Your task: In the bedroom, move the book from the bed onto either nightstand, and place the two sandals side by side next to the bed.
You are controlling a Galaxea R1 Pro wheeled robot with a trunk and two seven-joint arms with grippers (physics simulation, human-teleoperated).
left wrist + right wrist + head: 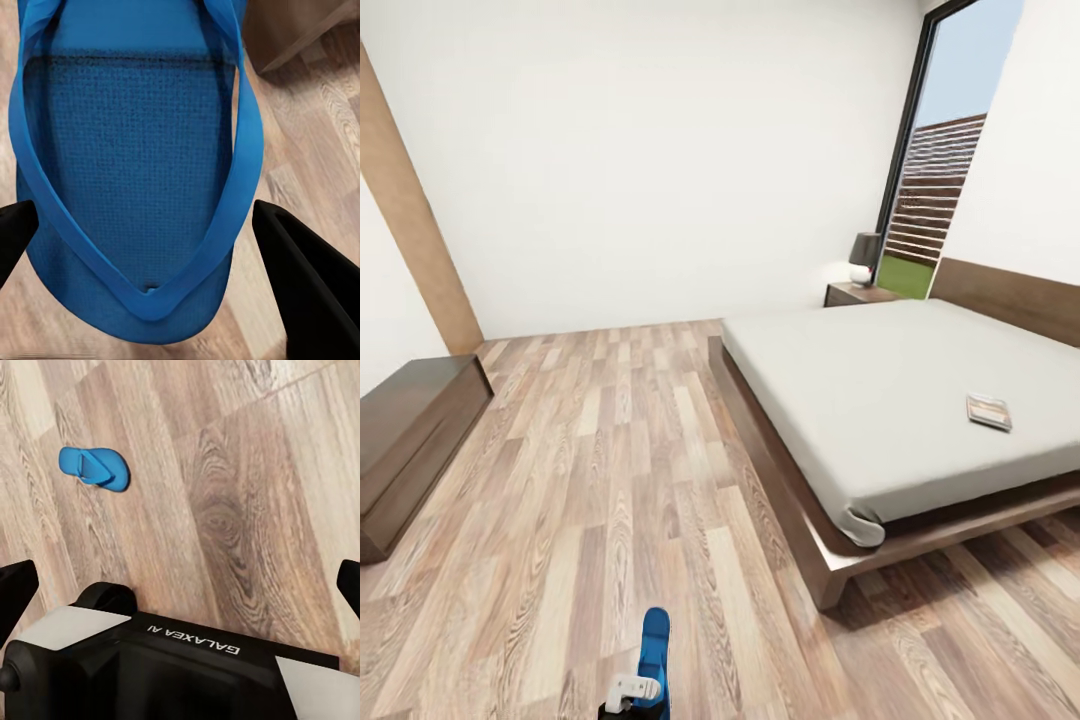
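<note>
The left gripper [142, 232] is clamped on a sandal [127, 165], its black fingers [300, 262] standing at either edge of the sole near the toe post. The head view shows that sandal [654, 645] held low in front of the robot, probably to carry it across to the bed [880, 400]. Its sole is thin, flat and finely dimpled, with a smooth bright blue V strap. The second sandal [95, 467] lies flat on the plank floor [247, 495], strap up, below the right gripper [180, 577], whose fingertips stand wide apart and empty. The book [989, 411], a thin paperback, rests on the pale grey mattress towards the near side. A nightstand [857, 293] with a lamp [865, 257] stands beside the headboard, by the window.
</note>
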